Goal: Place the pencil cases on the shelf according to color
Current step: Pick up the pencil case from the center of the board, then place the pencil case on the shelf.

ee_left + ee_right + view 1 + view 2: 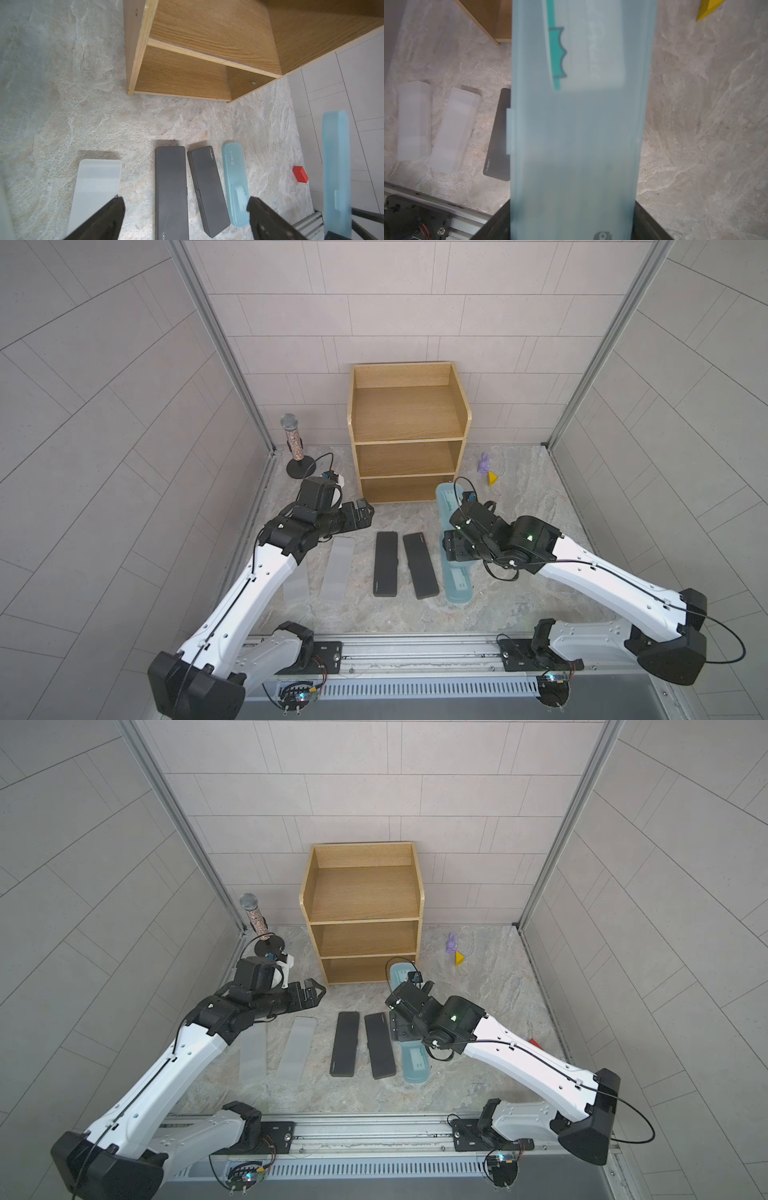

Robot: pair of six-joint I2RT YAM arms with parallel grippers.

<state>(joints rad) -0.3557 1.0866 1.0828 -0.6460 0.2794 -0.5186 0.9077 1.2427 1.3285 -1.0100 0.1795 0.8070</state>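
Along the near edge of the bench (552,506), just past the rail with both arm bases, five pencil cases lie in a row. My left arm covers part of the outer frosted case (296,589). The inner frosted case (337,568) lies beside it, slightly tilted. Next come the left black case (385,564) and the right black case (420,566). Last is the lying blue case (459,587), with its far half hidden under my right wrist in both top views.

The right gripper (451,549) is clamped across the lifted blue case (445,499). I am holding that case off the bench, with its far end near the shelf's lower right front corner. In the right wrist view it is blurred and cut off at both ends.

The left gripper (185,200) hovers above the far ends of the row with its jaws wide apart, gripping nothing. A red block (535,1043) near the right edge is half hidden behind my right arm.

At the far edge stands the shelf (407,412), and no case lies on it yet. A microphone (294,443) stands in the far left corner. Right of the shelf sit a yellow wedge (492,479) and a small purple figure (483,463), which is too small to make out.
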